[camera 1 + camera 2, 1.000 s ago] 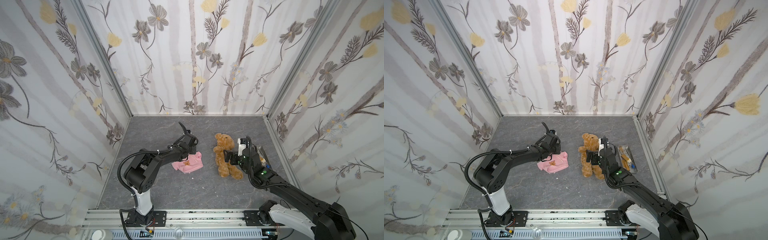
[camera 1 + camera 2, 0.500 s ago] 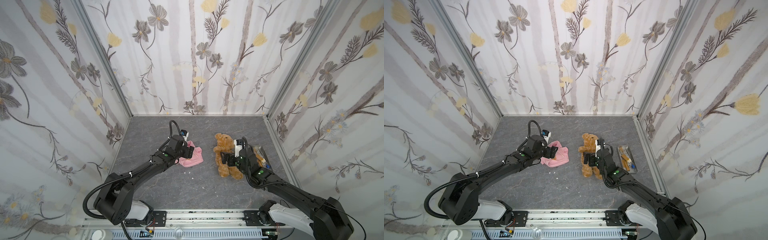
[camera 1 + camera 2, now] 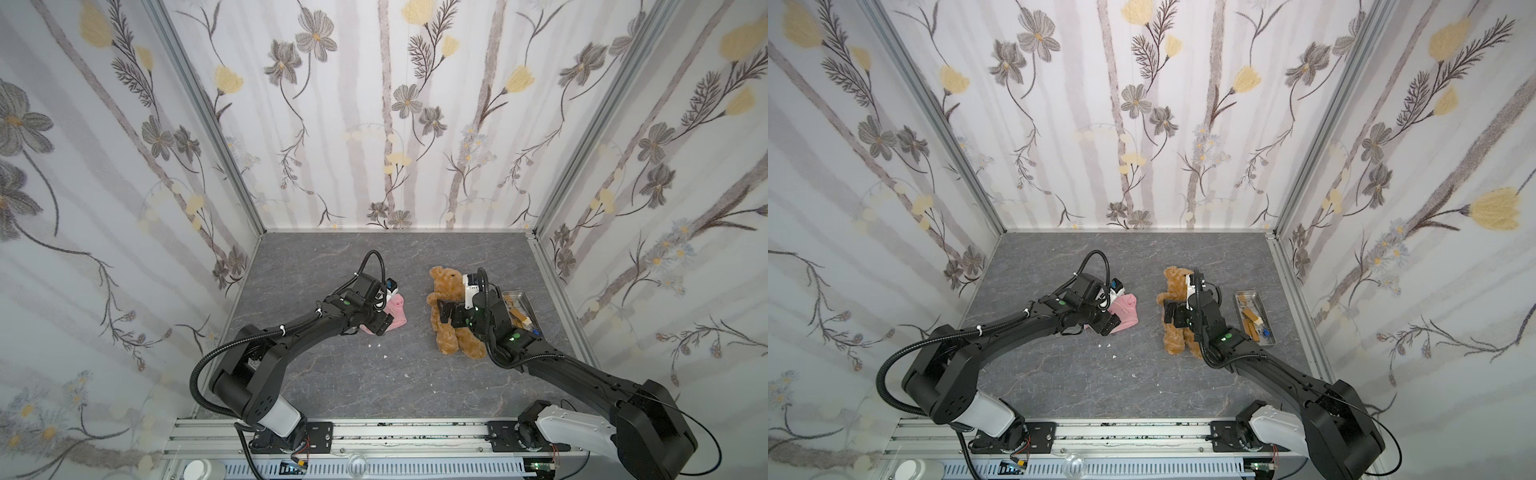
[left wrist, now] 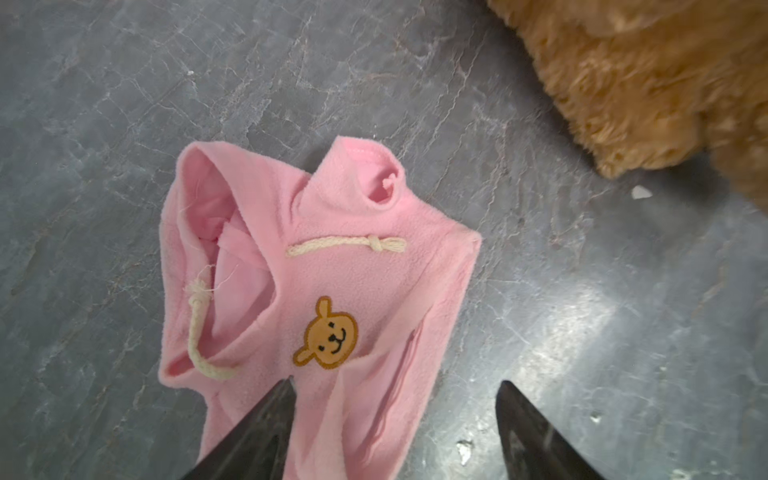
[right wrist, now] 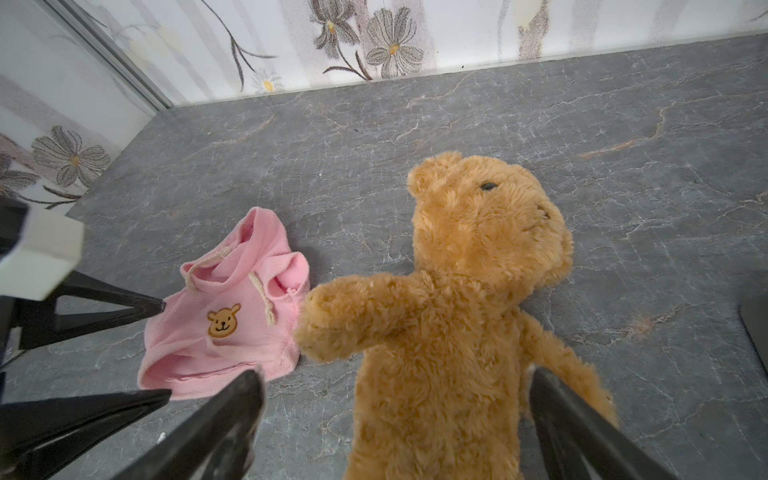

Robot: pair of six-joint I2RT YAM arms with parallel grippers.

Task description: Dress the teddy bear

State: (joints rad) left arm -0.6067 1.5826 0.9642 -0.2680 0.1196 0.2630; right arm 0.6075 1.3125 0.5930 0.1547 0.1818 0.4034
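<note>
Right fingers (image 5: pixel 216 419) stand spread wide and released, one on each side of the teddy bear (image 5: pixel 457 311), with its belly lying between them. The bear is a fluffy golden-brown plush, flat on its back on the grey tabletop (image 5: pixel 540 104). Its head points away from those fingertips, and one dark eye and a stitched nose show. One arm stretches sideways toward the pink hoodie (image 4: pixel 332 270). Left fingers (image 4: pixel 257 432) are parted too and hold nothing. One tip is over the hoodie's hem, and its partner is over bare tabletop beside the cloth.
</note>
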